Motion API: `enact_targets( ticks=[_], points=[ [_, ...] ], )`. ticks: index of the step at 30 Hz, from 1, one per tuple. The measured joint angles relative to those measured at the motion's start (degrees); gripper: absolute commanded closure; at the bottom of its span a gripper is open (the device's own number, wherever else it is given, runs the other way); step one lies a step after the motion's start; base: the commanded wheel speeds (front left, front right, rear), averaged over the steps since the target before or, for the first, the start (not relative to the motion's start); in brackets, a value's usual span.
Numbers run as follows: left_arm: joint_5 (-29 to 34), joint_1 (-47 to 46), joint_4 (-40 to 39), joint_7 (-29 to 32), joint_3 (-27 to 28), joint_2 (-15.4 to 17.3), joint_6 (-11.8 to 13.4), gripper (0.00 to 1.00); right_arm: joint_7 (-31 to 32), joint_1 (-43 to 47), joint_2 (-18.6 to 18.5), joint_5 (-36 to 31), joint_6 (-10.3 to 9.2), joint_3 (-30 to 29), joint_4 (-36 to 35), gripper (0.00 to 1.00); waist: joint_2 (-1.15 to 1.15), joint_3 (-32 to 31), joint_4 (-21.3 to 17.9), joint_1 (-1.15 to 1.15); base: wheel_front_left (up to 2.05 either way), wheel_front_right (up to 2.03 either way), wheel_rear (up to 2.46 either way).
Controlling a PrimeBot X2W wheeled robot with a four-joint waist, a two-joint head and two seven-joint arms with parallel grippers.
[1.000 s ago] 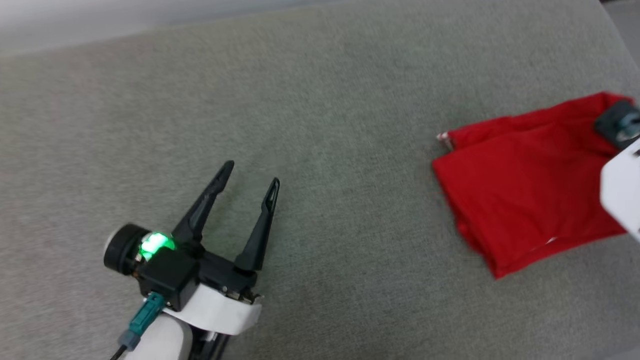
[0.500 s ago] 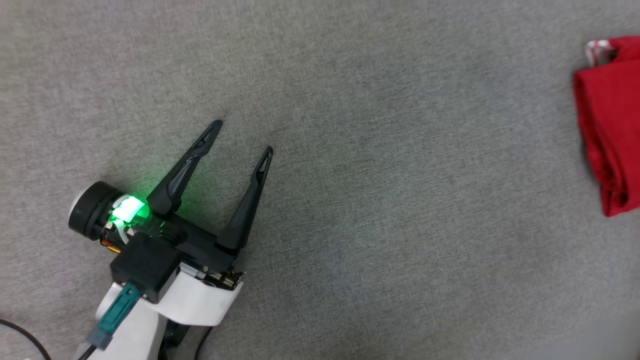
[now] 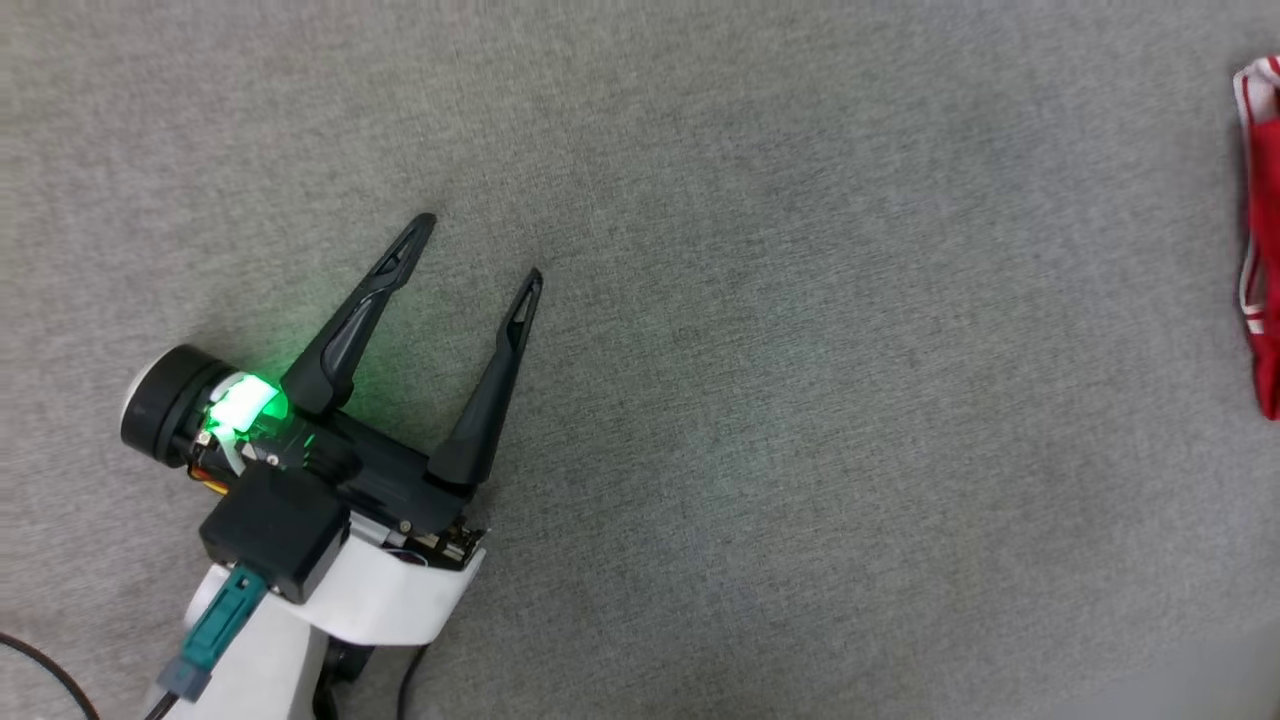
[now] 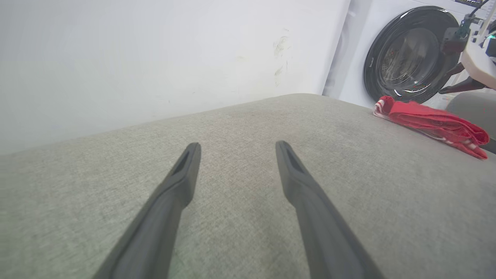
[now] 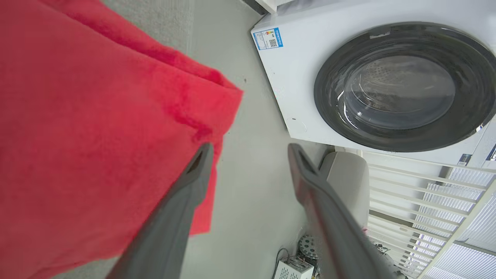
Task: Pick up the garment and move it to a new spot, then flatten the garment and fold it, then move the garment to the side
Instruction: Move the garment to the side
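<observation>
The garment [image 3: 1265, 230] is a folded red shirt with white-and-red trim, lying at the right end of the grey padded surface [image 3: 760, 420]. From the left wrist it shows as a flat red bundle [image 4: 430, 122]. My left gripper [image 3: 483, 250] rests open over bare surface far to the garment's left, its fingers [image 4: 238, 146] holding nothing. My right gripper [image 5: 251, 148] is open just past the garment's [image 5: 97, 116] corner. Its left finger overlaps the red cloth's edge, and nothing sits between the fingers. It hangs above the garment [image 4: 443, 83].
A white washing machine [image 4: 410, 58] with a dark round door [image 5: 387, 85] stands beyond the surface's right end. A white wall [image 4: 155, 58] backs the surface. A grey cushioned stool [image 5: 345, 178], white slats and a small box [image 5: 292, 267] lie on the floor side.
The head camera has dipped down, the right gripper has moved the garment to the view's right edge and the right forearm has left it. The left gripper stays open.
</observation>
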Motion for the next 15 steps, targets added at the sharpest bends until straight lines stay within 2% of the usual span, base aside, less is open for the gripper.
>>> enact_targets(
  ticks=[4,8,15],
  points=[
    [-0.6,0.8,1.3,0.1,1.3,-2.2,0.2,0.0,-1.3,-0.2,1.0,-0.3,0.0,-1.3,-2.1,0.0,0.0,-3.4,0.6,0.0,0.0,0.0,0.0],
    [-1.7,3.3,2.5,0.2,3.5,-4.9,0.3,0.0,-4.3,-1.0,3.7,0.1,0.0,-4.1,-6.2,0.0,0.0,-8.1,1.6,-0.01,0.0,0.0,0.0],
    [-2.0,8.3,4.3,0.2,8.3,-8.7,0.7,0.0,-11.9,2.4,13.4,3.7,0.0,-7.4,-16.4,0.0,0.0,-17.4,4.4,-0.01,0.0,0.0,0.0]
  ],
)
